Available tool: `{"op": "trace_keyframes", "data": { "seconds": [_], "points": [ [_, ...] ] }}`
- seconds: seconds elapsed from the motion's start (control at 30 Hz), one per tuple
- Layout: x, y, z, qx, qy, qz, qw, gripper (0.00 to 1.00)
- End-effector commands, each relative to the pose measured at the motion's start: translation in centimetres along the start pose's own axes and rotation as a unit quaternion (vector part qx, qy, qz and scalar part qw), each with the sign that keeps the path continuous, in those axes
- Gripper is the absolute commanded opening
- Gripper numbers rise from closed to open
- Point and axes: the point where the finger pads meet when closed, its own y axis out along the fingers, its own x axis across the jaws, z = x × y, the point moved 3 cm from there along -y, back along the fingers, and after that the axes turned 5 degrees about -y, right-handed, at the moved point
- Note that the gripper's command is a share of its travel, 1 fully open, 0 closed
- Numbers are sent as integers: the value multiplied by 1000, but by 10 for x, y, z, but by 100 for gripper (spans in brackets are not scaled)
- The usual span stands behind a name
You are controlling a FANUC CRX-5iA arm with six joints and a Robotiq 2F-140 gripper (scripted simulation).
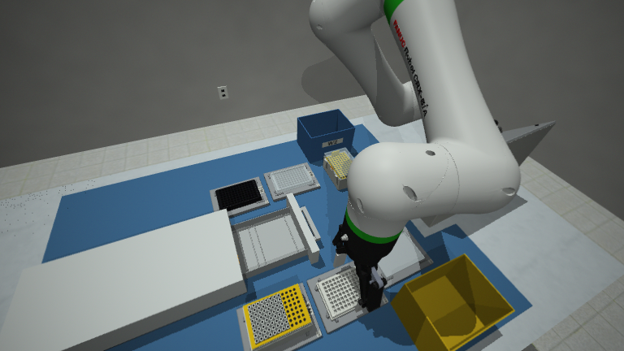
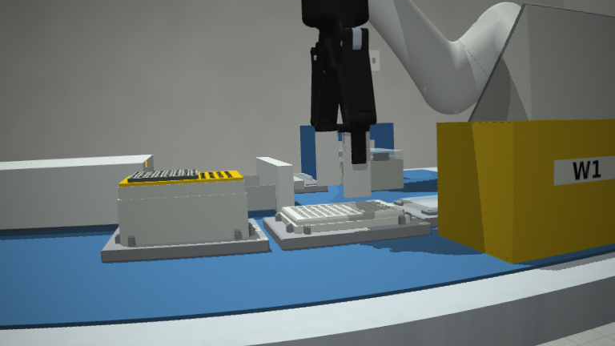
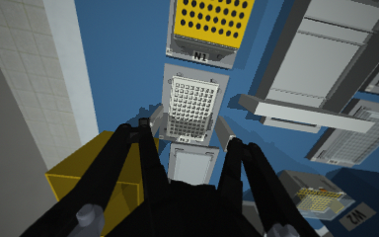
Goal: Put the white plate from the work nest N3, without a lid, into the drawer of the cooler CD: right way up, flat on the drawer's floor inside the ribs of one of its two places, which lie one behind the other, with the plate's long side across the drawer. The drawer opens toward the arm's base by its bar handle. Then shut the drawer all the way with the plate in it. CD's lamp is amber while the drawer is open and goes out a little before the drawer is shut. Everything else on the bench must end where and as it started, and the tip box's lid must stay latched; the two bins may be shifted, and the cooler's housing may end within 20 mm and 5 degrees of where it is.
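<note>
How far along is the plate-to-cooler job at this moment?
Done: the drawer stands pulled out with nothing in its places. In hand: the open gripper hangs above the white plate, which sits lidless in its nest, fingers wide and holding nothing. Left: grasp the plate, lay it flat in the drawer, then shut the drawer fully.

Hidden and cut-off parts
The white plate (image 1: 338, 292) is partly covered by the gripper (image 1: 368, 303) in the top view; the yellow bin (image 2: 521, 188) is cropped at right
</note>
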Motion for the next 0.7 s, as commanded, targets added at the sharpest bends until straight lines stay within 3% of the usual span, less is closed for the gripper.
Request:
{"op": "trace_keyframes", "data": {
  "seconds": [0.0,0.67],
  "points": [
    [0,3,0,0,0,0,1000,66],
    [0,23,0,0,0,0,1000,66]
  ]
}}
